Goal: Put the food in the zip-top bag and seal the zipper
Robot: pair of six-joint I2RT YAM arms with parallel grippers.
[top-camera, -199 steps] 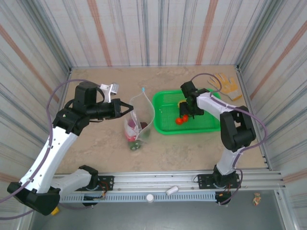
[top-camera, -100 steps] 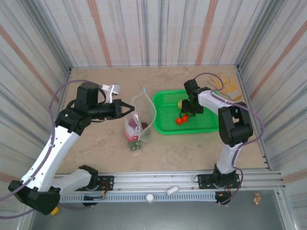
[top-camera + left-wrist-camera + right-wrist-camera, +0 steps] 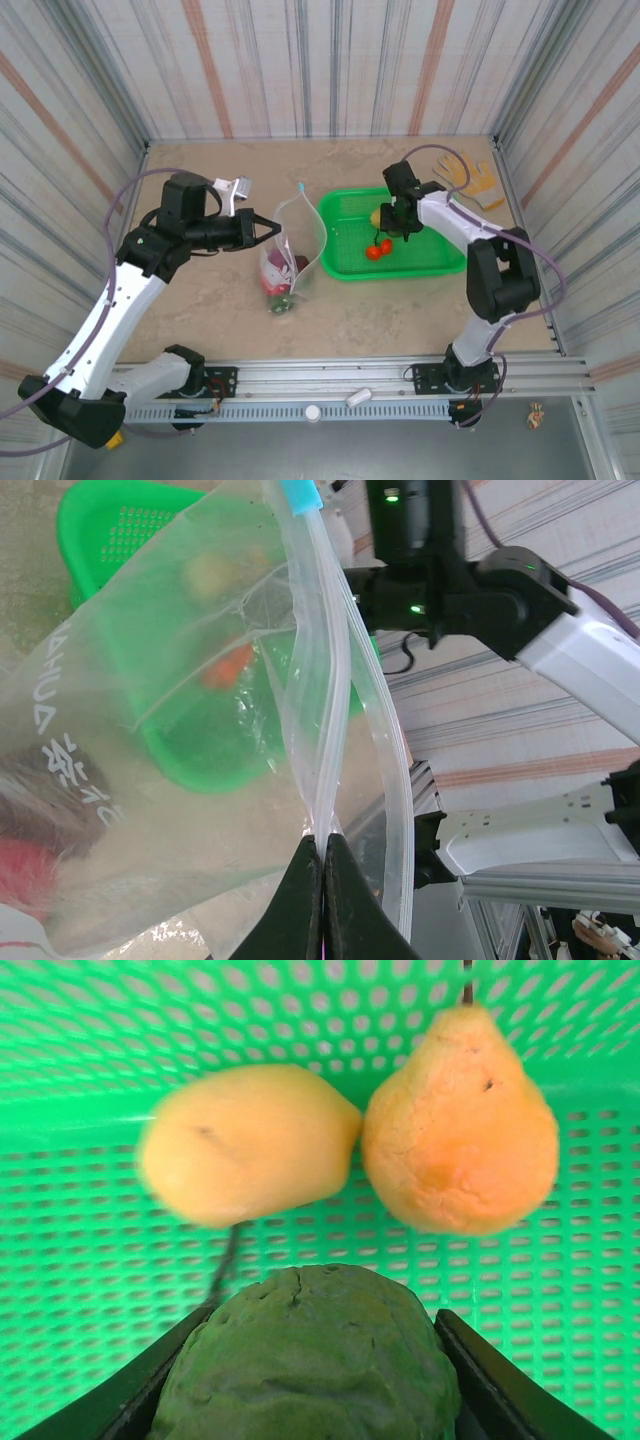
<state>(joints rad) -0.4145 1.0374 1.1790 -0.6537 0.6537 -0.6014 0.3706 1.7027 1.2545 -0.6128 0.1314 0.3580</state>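
Top external view gave you one zip-top bag (image 3: 296,232) standing on the desk (image 3: 200,190) between the two arms, just left of one green basket (image 3: 338,203), with one tan glove (image 3: 466,172) lying well apart at the far right corner. Your left end effector (image 3: 271,228) was pressed together on the bag's near edge, pinching the clear film. The single light blue slider tab (image 3: 299,186) sat at the far end of the mouth. Red, maroon and green pieces bunched at the bag's low end; you could not count them.

You had five pieces in the basket: two red pieces (image 3: 372,253) side by side, one yellow piece (image 3: 245,1145), one orange pear (image 3: 460,1130) touching it, and one green piece (image 3: 310,1360). Your right end effector (image 3: 310,1390) stood spread around that green piece, one finger close against each flank; whether it gripped, you could not tell.
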